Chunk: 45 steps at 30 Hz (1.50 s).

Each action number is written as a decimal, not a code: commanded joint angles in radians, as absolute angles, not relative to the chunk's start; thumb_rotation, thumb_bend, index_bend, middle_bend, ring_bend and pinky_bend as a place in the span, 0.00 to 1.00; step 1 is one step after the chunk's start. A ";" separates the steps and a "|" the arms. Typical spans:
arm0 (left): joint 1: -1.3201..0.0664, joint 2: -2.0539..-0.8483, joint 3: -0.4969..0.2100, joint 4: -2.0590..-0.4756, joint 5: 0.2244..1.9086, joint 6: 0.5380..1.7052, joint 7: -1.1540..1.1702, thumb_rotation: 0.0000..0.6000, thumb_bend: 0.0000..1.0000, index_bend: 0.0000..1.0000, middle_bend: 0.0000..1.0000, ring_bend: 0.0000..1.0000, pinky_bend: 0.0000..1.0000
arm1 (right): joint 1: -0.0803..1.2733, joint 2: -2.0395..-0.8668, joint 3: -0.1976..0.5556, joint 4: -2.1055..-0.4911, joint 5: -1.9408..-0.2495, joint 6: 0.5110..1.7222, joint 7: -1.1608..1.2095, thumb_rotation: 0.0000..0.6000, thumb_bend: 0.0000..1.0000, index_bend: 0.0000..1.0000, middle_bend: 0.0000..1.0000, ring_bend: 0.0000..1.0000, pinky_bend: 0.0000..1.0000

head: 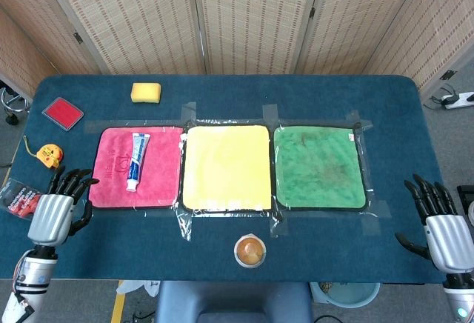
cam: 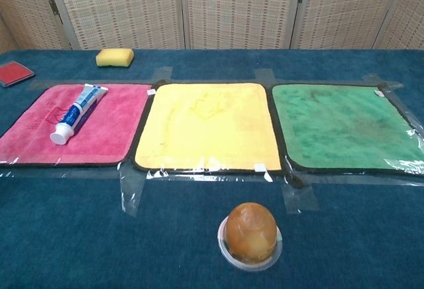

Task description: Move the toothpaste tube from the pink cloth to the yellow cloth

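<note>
A white and blue toothpaste tube (head: 137, 160) (cam: 77, 112) lies on the pink cloth (head: 159, 178) (cam: 109, 136), cap toward the front edge. The yellow cloth (head: 226, 166) (cam: 207, 124) lies just to its right with nothing on it. My left hand (head: 56, 211) hovers at the table's front left, below and left of the pink cloth, fingers spread and holding nothing. At the front right edge my right hand (head: 441, 227) is also spread with nothing in it. Neither hand shows in the chest view.
A green cloth (head: 318, 166) lies right of the yellow one. An orange jelly cup (head: 250, 250) (cam: 250, 234) stands near the front edge. At the back left are a yellow sponge (head: 146, 92) and a red pad (head: 62, 112); a tape measure (head: 49, 155) lies at the left edge.
</note>
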<state>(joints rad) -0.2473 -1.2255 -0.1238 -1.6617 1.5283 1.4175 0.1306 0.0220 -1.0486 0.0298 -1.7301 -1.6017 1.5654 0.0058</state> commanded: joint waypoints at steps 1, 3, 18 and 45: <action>-0.291 -1.231 -0.140 -1.625 1.549 1.383 0.117 1.00 0.62 0.31 0.19 0.17 0.03 | 0.018 -1.043 0.027 -1.734 -1.607 1.572 0.004 1.00 0.21 0.04 0.05 0.07 0.03; -0.328 -1.237 -0.150 -1.589 1.559 1.347 0.090 1.00 0.63 0.32 0.19 0.17 0.05 | 0.015 -1.040 0.026 -1.738 -1.613 1.578 0.001 1.00 0.21 0.04 0.05 0.07 0.03; -0.558 -1.332 -0.178 -1.219 1.569 1.126 -0.087 1.00 0.57 0.32 0.19 0.19 0.10 | 0.004 -1.024 0.020 -1.752 -1.621 1.587 -0.011 1.00 0.21 0.04 0.05 0.07 0.03; -0.718 -1.638 -0.032 -0.440 1.612 0.962 -0.131 1.00 0.33 0.07 0.03 0.01 0.02 | 0.002 -1.012 0.022 -1.792 -1.618 1.578 -0.056 1.00 0.21 0.04 0.05 0.07 0.03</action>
<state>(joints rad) -0.7086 -1.6157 -0.0483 -0.4675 1.6065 0.9775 -0.1368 0.0023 -1.0124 0.0221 -1.7921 -1.6179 1.5783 -0.0557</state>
